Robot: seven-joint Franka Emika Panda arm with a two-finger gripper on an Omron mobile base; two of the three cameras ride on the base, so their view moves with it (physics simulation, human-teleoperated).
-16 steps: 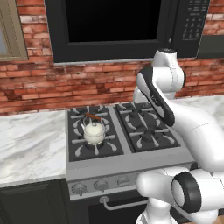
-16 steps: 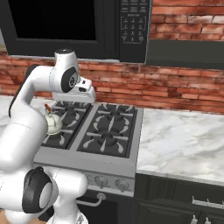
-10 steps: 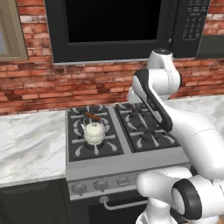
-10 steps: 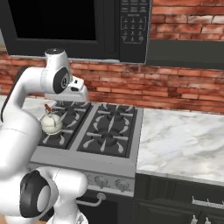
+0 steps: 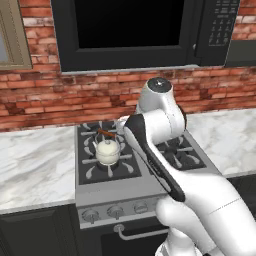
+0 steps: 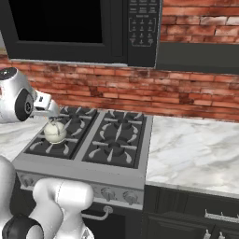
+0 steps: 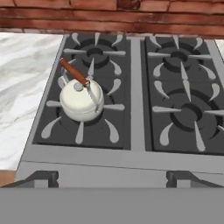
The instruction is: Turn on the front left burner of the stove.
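Observation:
The grey steel stove (image 5: 129, 189) has four black-grated burners. The front left burner (image 7: 91, 127) lies under a small white kettle (image 7: 81, 101) with a brown handle, also seen as kettle (image 5: 107, 151) and kettle (image 6: 55, 132). My gripper (image 7: 113, 178) hovers above the stove's front edge, open, its dark fingertips (image 7: 44, 177) far apart with nothing between them. In the right base view the hand (image 6: 43, 105) hangs above and just left of the kettle. Round silver knobs (image 5: 115, 211) line the front panel, above a bar handle (image 5: 136, 232).
A black microwave (image 5: 125, 32) hangs above the stove against a red brick wall (image 6: 196, 98). Marble counter (image 5: 35, 167) runs on both sides. My white arm (image 5: 155, 150) crosses the middle of the cooktop in the left base view and hides the rightmost knobs.
The arm has swung left and down across the stove, bringing the hand over the left burners. The kettle and the stove have not moved.

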